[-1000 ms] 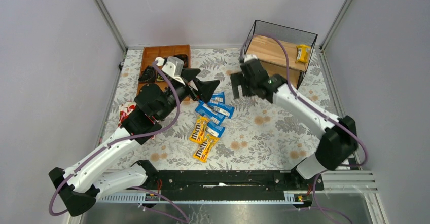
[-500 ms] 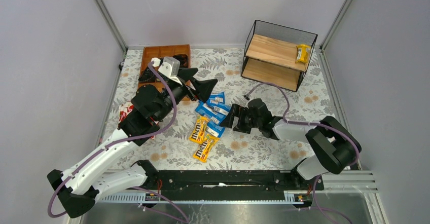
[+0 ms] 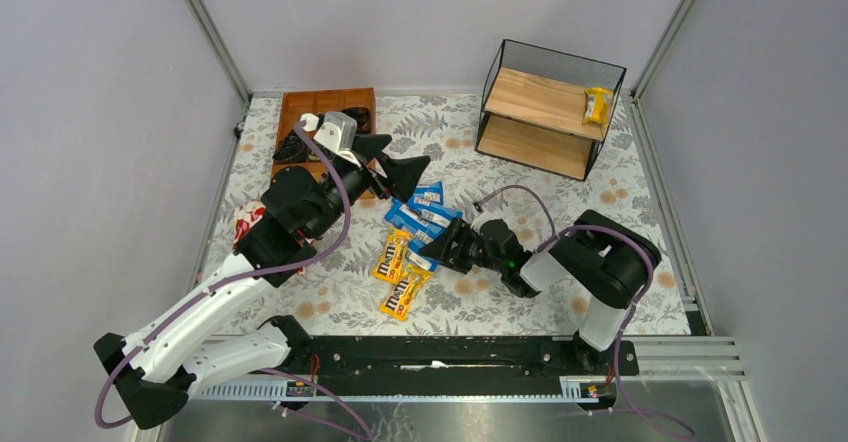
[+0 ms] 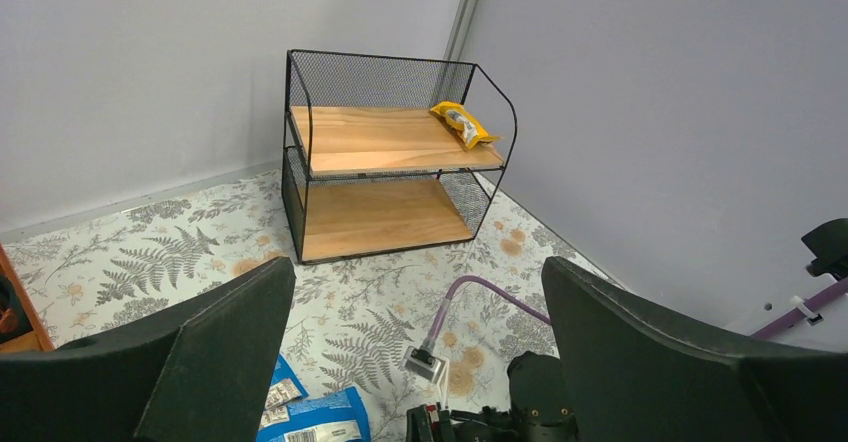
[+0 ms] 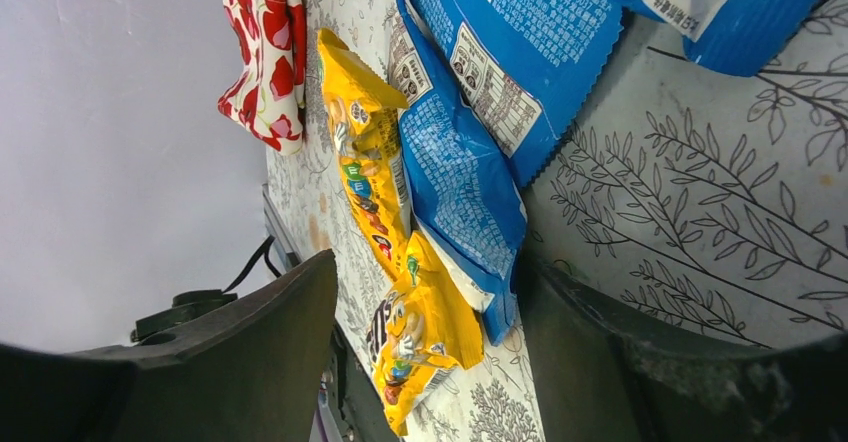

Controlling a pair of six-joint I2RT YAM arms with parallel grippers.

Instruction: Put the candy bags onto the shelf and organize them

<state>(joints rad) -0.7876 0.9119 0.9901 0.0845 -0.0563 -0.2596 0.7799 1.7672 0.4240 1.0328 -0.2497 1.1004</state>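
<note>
Four blue candy bags (image 3: pixel 428 214) and two yellow M&M's bags (image 3: pixel 398 274) lie in a loose pile at mid table. One more yellow bag (image 3: pixel 598 105) lies on the top board of the shelf (image 3: pixel 528 98), also in the left wrist view (image 4: pixel 462 123). My right gripper (image 3: pixel 441 246) is low at the table, open, its jaws around the near ends of a blue bag (image 5: pixel 462 187) and a yellow bag (image 5: pixel 428 347) without gripping them. My left gripper (image 3: pixel 394 161) is open and empty, held above the pile's left side and facing the shelf (image 4: pixel 385 138).
A brown wooden compartment tray (image 3: pixel 296 112) sits at the back left. A red-and-white floral pouch (image 3: pixel 247 224) lies at the left edge, also in the right wrist view (image 5: pixel 262 52). The right arm's purple cable (image 4: pixel 478 294) loops over the cloth.
My right arm has swung from in front of the shelf down to the table at the pile's right side. My left arm has hardly moved.
</note>
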